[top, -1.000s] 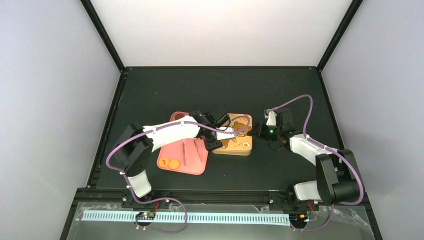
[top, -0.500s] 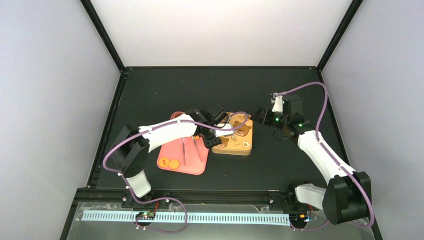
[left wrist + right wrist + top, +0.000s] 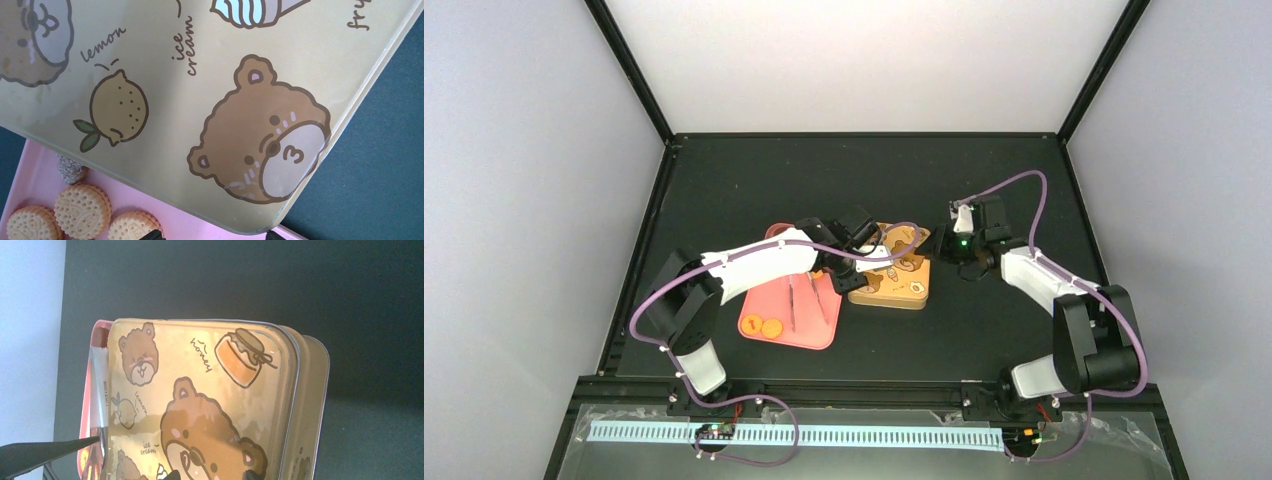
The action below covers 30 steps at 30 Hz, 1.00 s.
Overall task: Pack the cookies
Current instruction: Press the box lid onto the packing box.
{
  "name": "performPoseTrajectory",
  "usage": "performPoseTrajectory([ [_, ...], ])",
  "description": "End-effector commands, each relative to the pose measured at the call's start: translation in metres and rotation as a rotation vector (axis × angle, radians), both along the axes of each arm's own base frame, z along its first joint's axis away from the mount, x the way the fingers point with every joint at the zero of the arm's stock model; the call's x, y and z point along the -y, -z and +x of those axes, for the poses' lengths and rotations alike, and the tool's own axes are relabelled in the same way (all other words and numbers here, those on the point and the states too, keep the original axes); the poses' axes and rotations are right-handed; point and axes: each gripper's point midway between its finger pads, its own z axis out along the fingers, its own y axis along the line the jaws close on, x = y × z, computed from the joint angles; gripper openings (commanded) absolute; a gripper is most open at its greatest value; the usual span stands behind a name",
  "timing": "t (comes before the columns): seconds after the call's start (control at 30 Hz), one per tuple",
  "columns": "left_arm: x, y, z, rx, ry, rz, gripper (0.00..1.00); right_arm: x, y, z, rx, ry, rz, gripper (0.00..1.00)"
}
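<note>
The gold tin's lid (image 3: 902, 272), printed with bears, lies over the tin base (image 3: 310, 405), shifted so the base's side shows. Two orange cookies (image 3: 763, 327) lie at the front of the pink tray (image 3: 809, 328). In the left wrist view several pale cookies (image 3: 82, 210) and a dark one (image 3: 71, 170) sit on the tray (image 3: 175, 220) beside the lid (image 3: 200, 100). My left gripper (image 3: 856, 268) hovers at the lid's left edge, its tips (image 3: 212, 236) apart around the lid's corner. My right gripper (image 3: 944, 248) is at the tin's right back corner, tips (image 3: 211, 475) apart over the lid (image 3: 200, 390).
A white lettered strip (image 3: 100, 385) runs along the lid's far edge by the tray. Black matting (image 3: 844, 180) surrounds the tray and tin. Pale walls (image 3: 544, 200) close in the left, right and back.
The right arm stretched out and back, then folded in again beside the tin's right corner. The left gripper edged slightly backward over the lid.
</note>
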Motion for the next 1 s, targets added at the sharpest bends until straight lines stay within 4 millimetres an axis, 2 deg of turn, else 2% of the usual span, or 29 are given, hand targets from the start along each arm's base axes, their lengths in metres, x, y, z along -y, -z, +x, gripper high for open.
performPoseTrajectory([
  [0.0, 0.013, -0.020, 0.021, 0.086, -0.018, -0.052, 0.54, 0.022, 0.034, -0.007, -0.051, 0.086, -0.108, 0.34],
  [0.13, 0.013, -0.022, 0.025, 0.102, -0.027, -0.053, 0.54, 0.033, 0.043, -0.009, -0.061, 0.129, -0.154, 0.32],
  [0.3, 0.011, -0.029, 0.025, 0.109, -0.022, -0.058, 0.63, 0.039, 0.021, -0.003, 0.002, 0.142, -0.194, 0.31],
  [0.47, 0.008, -0.041, 0.000, -0.012, 0.045, -0.124, 0.78, 0.044, 0.018, -0.004, 0.008, 0.134, -0.231, 0.31],
  [0.57, 0.004, -0.046, -0.017, -0.115, 0.087, -0.171, 0.80, 0.043, 0.021, -0.005, 0.002, 0.135, -0.224, 0.31],
  [0.63, 0.003, -0.051, -0.018, -0.147, 0.090, -0.202, 0.80, 0.042, 0.022, -0.005, 0.000, 0.135, -0.219, 0.31],
  [0.83, 0.008, -0.064, 0.018, -0.181, -0.009, -0.282, 0.75, 0.044, 0.020, -0.004, 0.003, 0.137, -0.228, 0.31],
  [0.97, 0.017, -0.052, 0.046, -0.156, -0.074, -0.278, 0.69, 0.047, 0.007, -0.004, 0.032, 0.148, -0.236, 0.31],
])
